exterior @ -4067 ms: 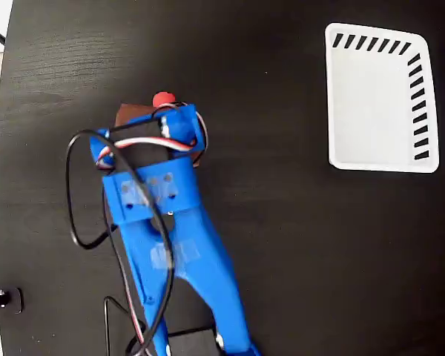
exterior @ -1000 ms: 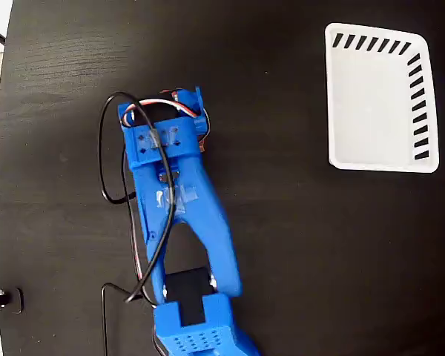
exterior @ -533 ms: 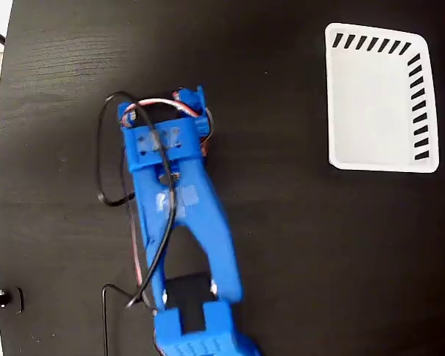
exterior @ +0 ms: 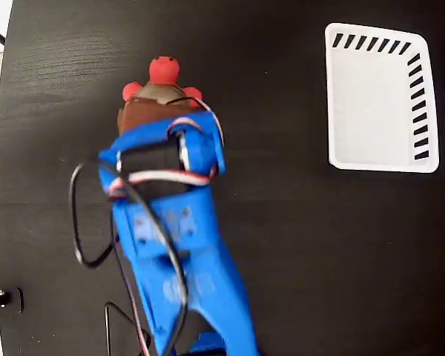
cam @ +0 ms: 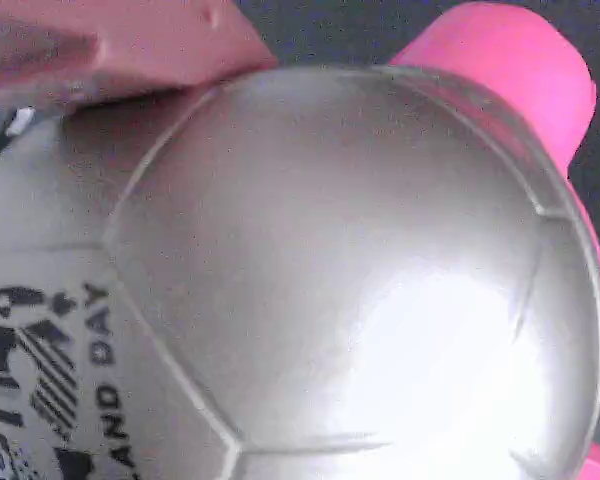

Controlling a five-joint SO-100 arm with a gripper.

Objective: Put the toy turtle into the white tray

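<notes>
Over the left part of the dark surface (exterior: 297,252), seen from the fixed view, the blue arm (exterior: 178,252) reaches toward the top of the picture, and the toy turtle (exterior: 160,93) sits just past its tip, red head and two red feet showing, shell partly hidden under the arm. The white tray (exterior: 378,159) lies well apart at upper right. The end effector itself is partly hidden here.

From the wrist view, the turtle's shiny panelled shell (cam: 340,270) fills the frame, dark print at lower left, a red-pink part at upper right. Whether the end effector is open or closed cannot be told.
</notes>
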